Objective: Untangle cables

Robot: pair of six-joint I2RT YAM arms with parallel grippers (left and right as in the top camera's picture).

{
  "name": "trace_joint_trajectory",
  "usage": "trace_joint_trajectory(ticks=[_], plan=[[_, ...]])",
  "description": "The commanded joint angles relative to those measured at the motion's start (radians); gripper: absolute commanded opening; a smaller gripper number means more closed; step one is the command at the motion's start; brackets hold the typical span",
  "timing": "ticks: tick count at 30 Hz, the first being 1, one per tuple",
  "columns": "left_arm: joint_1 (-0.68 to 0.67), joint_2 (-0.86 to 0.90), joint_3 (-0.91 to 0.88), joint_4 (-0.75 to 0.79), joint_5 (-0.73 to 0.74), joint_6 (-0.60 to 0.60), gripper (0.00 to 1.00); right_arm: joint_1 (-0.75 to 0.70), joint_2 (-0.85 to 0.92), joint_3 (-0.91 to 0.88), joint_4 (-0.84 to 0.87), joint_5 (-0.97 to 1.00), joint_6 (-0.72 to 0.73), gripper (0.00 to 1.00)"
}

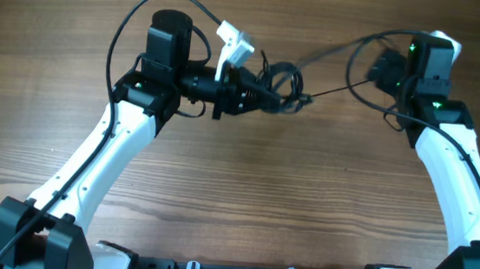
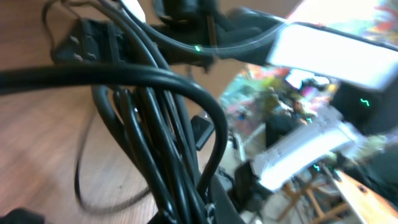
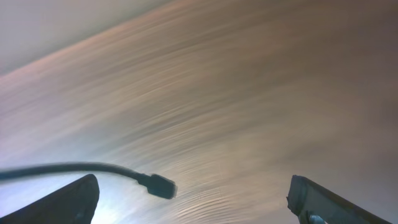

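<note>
Left gripper point(image 1: 271, 94) clamped on cables point(image 1: 289, 73) — bunched, knotted at jaws. Right gripper point(image 3: 193, 180) wide open, plug point(image 3: 160, 185) loose between jaws — untangling mostly ahead.

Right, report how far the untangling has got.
Done: little; the cables look bunched in loops. In hand: the left gripper is shut on that bunch; the right gripper is open, a plug loose between its fingers. Left: pull the two apart.

Two arms point(image 1: 99, 148) point(image 1: 456, 175), one cable tangle point(image 1: 281, 84), one table point(image 1: 260, 206).
</note>
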Motion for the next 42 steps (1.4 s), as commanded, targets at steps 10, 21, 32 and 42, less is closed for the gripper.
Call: trace_joint_trajectory(ticks=[10,21,32,42], plan=[[0.005,-0.014,-0.003,0.054,-0.850,-1.472,0.04,0.050,0.010,0.008,0.093,-0.948,0.094,0.99],[-0.011,-0.014,-0.003,0.051,-0.876,-1.655,0.04,0.355,0.199,-0.021,0.392,-0.616,-0.278,0.55],[0.001,-0.014,-0.003,-0.035,-0.182,-0.095,0.04,-0.017,0.048,-0.021,0.208,-1.280,-0.050,0.93],[-0.001,-0.014,-0.003,-0.107,0.111,0.031,0.04,0.018,0.062,-0.021,0.249,-1.682,-0.128,0.58]])
